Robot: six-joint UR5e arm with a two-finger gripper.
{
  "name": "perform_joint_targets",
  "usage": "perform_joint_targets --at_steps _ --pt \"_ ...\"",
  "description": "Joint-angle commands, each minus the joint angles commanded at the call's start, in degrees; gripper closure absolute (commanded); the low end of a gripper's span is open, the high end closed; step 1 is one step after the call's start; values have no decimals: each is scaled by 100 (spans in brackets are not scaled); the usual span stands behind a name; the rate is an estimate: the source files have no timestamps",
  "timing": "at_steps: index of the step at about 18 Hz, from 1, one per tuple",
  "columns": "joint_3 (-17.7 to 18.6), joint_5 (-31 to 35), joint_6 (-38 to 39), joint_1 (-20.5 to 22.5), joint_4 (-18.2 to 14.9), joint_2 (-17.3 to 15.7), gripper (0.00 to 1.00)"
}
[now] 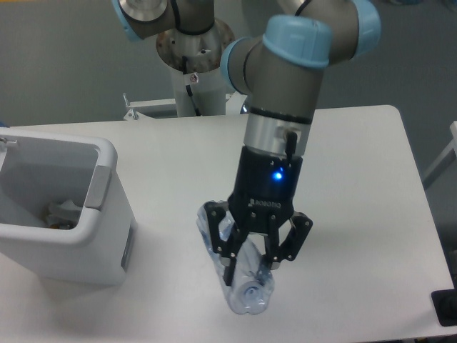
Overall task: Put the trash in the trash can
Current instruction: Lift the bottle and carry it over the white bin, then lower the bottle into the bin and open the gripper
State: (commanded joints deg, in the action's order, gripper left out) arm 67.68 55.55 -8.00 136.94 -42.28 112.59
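The crushed clear plastic bottle (246,289) is held above the white table with its bluish cap (253,293) towards the front edge. My gripper (248,266) slants down to it, with its two fingers closed against the bottle's sides. The bottle is clear of the table. The trash can (93,257), a white boxy bin with a thick rim and a grey side panel, stands at the left, well apart from the gripper. The crumpled white wrapper (61,211) lies inside it at the bottom.
The arm's white base column (193,86) rises behind the table's far edge. The table's front edge runs just below the bottle. A dark object (446,307) sits at the right front corner.
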Motion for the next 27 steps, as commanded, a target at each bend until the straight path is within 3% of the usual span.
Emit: perform_joint_targets --at_steps 4,12,18,24,27 --pt "-18 -18 -255 -518 132 -70 57" --pt "123 -9 -255 -1108 132 -369 57" --pt "193 -18 -237 -1627 255 -369 57" --pt "878 -9 -290 -1838 773 -536 51" --pt "1001 -9 -360 -1847 782 -562 47"
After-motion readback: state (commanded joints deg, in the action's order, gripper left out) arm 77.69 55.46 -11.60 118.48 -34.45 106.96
